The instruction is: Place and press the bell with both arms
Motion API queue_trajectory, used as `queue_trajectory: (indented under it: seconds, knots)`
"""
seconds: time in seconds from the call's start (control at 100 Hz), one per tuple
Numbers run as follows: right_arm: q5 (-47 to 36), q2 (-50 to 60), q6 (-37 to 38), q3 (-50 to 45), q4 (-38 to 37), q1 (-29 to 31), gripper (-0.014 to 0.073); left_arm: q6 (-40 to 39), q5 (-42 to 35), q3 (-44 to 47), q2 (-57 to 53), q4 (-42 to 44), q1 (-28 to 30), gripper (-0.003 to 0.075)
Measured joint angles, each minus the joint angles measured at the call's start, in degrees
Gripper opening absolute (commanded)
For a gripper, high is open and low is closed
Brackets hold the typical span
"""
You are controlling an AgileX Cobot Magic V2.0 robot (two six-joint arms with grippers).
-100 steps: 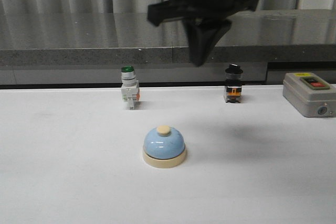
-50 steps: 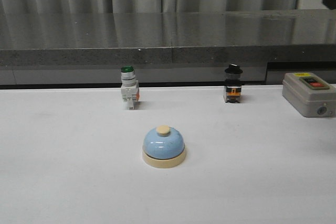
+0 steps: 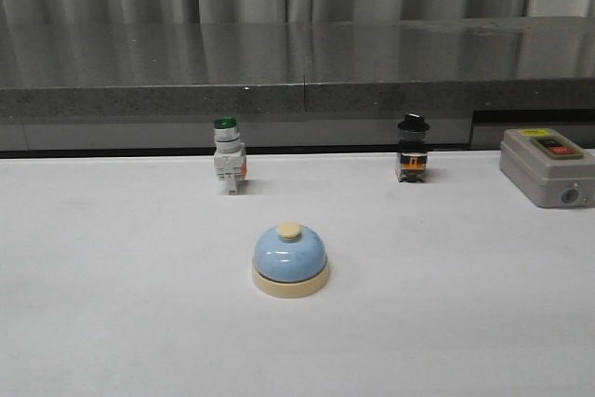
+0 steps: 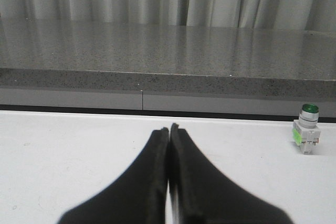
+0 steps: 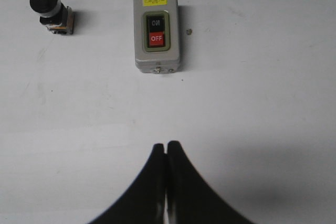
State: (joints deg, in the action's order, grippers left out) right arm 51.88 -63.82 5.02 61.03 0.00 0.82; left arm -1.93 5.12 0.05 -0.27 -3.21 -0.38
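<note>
The light-blue bell [image 3: 290,260] with a cream base and cream button stands upright in the middle of the white table [image 3: 112,304] in the front view. Neither arm shows in that view. In the left wrist view my left gripper [image 4: 169,127] is shut and empty, low over the white table, and the bell is out of sight there. In the right wrist view my right gripper [image 5: 166,144] is shut and empty, high over the table, looking down near the grey box; the bell is out of sight there too.
A green-capped white pushbutton [image 3: 229,155] stands behind the bell to the left, also in the left wrist view [image 4: 306,129]. A black selector switch [image 3: 413,149] stands at the back right. A grey ON/OFF box [image 3: 548,167] sits at the right edge. A dark stone ledge [image 3: 297,72] runs behind.
Earlier a black gripper hung at the top of the front view above the bell's right. It has left that view. The bell has not moved.
</note>
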Motion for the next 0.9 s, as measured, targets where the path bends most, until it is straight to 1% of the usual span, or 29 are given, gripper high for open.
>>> queue_trajectory:
  seconds: [0.34, 0.66, 0.9]
  knots:
    - [-5.9, 16.3, 0.2, -11.5, 0.4, 0.0, -0.0069, 0.0, 0.0, 0.0, 0.0, 0.0, 0.0, -0.0019]
    - [-12.5, 34.5, 0.2, -24.2, 0.4, 0.0, -0.0069, 0.0, 0.0, 0.0, 0.0, 0.0, 0.0, -0.0019]
    - [-14.2, 47.4, 0.2, -33.7, 0.4, 0.0, -0.0069, 0.0, 0.0, 0.0, 0.0, 0.0, 0.0, -0.0019]
